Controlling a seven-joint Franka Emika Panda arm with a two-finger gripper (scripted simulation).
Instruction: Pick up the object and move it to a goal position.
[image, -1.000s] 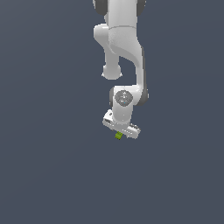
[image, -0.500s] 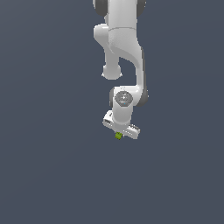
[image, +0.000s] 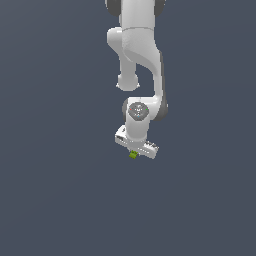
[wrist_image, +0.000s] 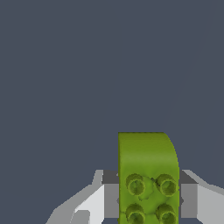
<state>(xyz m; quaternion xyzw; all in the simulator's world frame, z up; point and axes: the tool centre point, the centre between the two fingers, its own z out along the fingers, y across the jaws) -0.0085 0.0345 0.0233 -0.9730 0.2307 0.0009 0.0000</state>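
A white Panda arm reaches down over a plain grey bench whose edges and corners lie outside both views, so nothing can be placed against them. The gripper (image: 134, 151) is clamped on the object (image: 133, 155), a small yellow-green block that shows in the exterior view as a speck just under the white hand. The wrist view shows the block (wrist_image: 148, 177) close up: a stubby rectangular brick with round studs on its face and one rounded corner, seated between the two grey fingers (wrist_image: 111, 194), which touch its opposite long sides. Whether the block rests on the bench or hangs clear of it cannot be told, as no shadow or contact line shows beneath it. No goal marker appears in either view. Judged from its look, the brick is a rigid moulded piece, very light, with smooth and possibly slippery walls; it should neither bend nor crush under the pinch. The flat parallel sides are the sound place to hold it, as they are held here, with the studs facing away from the pads. The chief risk in carrying it would be the little block twisting or sliding between the pads if the grip sits off its middle.
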